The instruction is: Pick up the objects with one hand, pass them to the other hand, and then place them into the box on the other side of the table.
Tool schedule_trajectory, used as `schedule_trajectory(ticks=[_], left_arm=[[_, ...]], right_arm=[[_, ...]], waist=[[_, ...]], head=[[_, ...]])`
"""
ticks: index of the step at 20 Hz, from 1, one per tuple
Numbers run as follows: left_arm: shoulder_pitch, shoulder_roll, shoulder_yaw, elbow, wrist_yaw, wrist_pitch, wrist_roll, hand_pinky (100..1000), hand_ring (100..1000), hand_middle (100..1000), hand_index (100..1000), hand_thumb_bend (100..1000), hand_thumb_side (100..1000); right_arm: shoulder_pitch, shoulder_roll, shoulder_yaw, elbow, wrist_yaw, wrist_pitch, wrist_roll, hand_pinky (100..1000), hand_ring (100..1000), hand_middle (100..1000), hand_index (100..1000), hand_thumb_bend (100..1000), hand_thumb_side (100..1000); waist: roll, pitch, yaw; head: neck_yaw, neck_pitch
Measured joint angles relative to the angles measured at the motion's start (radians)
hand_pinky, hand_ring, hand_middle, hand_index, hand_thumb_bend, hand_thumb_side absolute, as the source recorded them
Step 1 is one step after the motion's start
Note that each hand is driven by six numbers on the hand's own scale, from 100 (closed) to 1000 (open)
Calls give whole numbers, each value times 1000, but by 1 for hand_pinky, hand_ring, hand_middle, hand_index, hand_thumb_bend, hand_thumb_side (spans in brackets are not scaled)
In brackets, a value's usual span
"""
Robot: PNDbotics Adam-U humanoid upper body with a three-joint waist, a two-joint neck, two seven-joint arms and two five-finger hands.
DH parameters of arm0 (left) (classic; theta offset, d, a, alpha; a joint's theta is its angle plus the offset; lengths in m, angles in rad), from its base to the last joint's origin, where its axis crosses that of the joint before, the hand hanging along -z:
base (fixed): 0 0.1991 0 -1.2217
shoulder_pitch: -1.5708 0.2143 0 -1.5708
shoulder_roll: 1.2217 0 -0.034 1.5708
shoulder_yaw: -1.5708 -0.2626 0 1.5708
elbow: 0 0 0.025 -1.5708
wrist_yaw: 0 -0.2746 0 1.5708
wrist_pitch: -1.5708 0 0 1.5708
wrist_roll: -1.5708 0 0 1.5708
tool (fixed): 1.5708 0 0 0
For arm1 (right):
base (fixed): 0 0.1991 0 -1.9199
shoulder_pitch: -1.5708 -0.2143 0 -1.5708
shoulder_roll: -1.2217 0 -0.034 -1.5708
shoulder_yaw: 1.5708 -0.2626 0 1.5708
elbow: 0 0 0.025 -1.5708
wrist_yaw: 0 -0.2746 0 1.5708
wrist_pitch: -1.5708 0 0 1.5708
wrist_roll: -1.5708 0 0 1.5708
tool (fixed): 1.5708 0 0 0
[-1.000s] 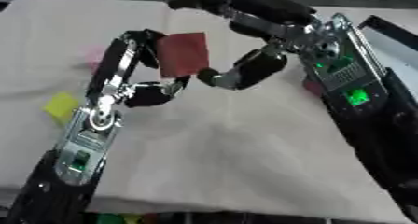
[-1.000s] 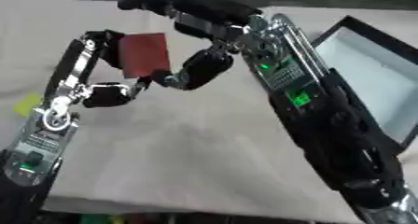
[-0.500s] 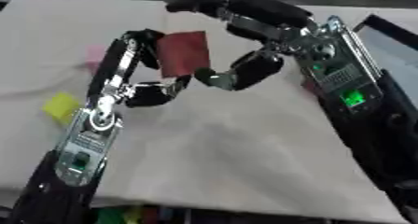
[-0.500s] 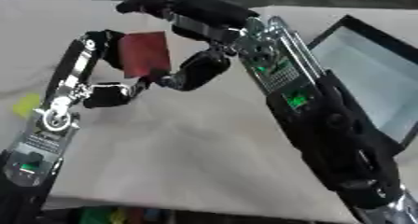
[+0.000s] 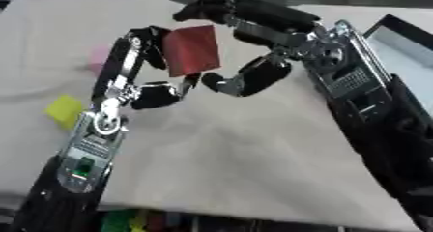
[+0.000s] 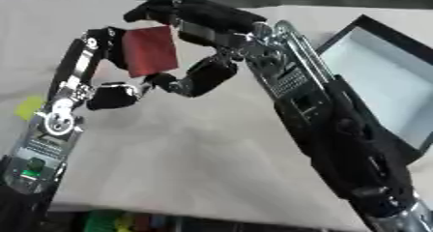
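- Above the table's middle, left hand [image 5: 148, 69]: black jointed fingers at the top and a thumb below, curled onto the left edge of a red block [image 5: 191, 50]; silver joints along the forearm, which runs down to the lower left corner.
- Red block: cube-shaped, matt dark-red face, tilted with one corner downward; held clear of the table, between the two hands.
- Right hand [image 5: 253, 47]: glossy black shell; fingers arched over the block's top edge, thumb curved in below at its lower right corner. The tips lie at the block's edges; actual contact cannot be made out. The fingers are bent, spread around the block.
- Right forearm: bulky, black with silver metal plates and a grille-like panel, running to the lower right corner.
- Table cover [image 5: 253, 158]: pale beige cloth, smooth with soft wrinkles, draped over the near edge.
- Yellow piece [image 5: 65, 110]: small, thick, cube-like, lying on the cloth left of the left forearm.
- Pink piece [image 5: 99, 58]: small, pale, blurred, on the cloth just beyond the left hand; shape not clear.
- Box [image 6: 385, 88]: at the table's right side, black rim, pale grey flat interior, rectangular, set askew.
- Coloured items [image 6: 114, 222]: green and yellow shapes below the table's near edge; not identifiable.
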Motion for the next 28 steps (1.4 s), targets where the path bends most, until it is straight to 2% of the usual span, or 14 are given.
schedule_trajectory(ticks=[1, 5, 12, 13, 14, 18, 22, 24, 28], left_arm=[[0, 0, 0, 0, 2, 0, 0, 503, 409, 427, 568, 303, 100], [0, -7, -4, -6, 15, -1, -1, 503, 409, 427, 568, 299, 100], [0, -8, -8, -12, 28, -11, -11, 503, 410, 427, 569, 298, 100], [0, -8, -8, -12, 29, -12, -12, 503, 410, 427, 569, 299, 100], [0, -8, -8, -12, 29, -12, -13, 503, 410, 427, 569, 299, 100], [0, -8, -11, -12, 30, -13, -14, 503, 410, 428, 570, 299, 100], [0, -8, -11, -12, 33, -14, -15, 507, 414, 441, 585, 322, 100], [0, -8, -11, -12, 34, -14, -16, 502, 402, 427, 568, 320, 100], [0, -8, -11, -12, 36, -10, -12, 501, 404, 429, 571, 322, 100]], right_arm=[[0, 1, 0, 1, 1, 0, -1, 955, 1000, 920, 958, 258, 100], [0, 5, 0, 8, 6, 2, -6, 954, 1000, 919, 957, 257, 100], [0, 6, 0, 25, 13, 8, -25, 952, 1000, 876, 931, 210, 100], [0, 6, 1, 26, 13, 9, -26, 948, 1000, 836, 900, 174, 100], [0, 7, 1, 26, 13, 10, -28, 945, 1000, 804, 878, 178, 100], [0, 7, 0, 31, 2, 20, -46, 940, 1000, 755, 840, 155, 100], [1, 8, 1, 34, -12, 32, -70, 925, 967, 605, 714, 100, 100], [4, 9, 2, 37, -23, 42, -86, 921, 962, 605, 714, 121, 100], [7, 9, 6, 38, -28, 47, -99, 925, 980, 661, 768, 171, 100]], waist=[[0, 2, 0], [0, 4, 4], [0, 5, 5], [0, 5, 5], [0, 5, 5], [0, 5, 6], [0, 5, 7], [-1, 5, 7], [-2, 5, 9]], head=[[0, 0], [0, 0], [-2, 0], [-2, -1], [-3, -1], [-6, -1], [-10, -1], [-11, -1], [-12, -1]])
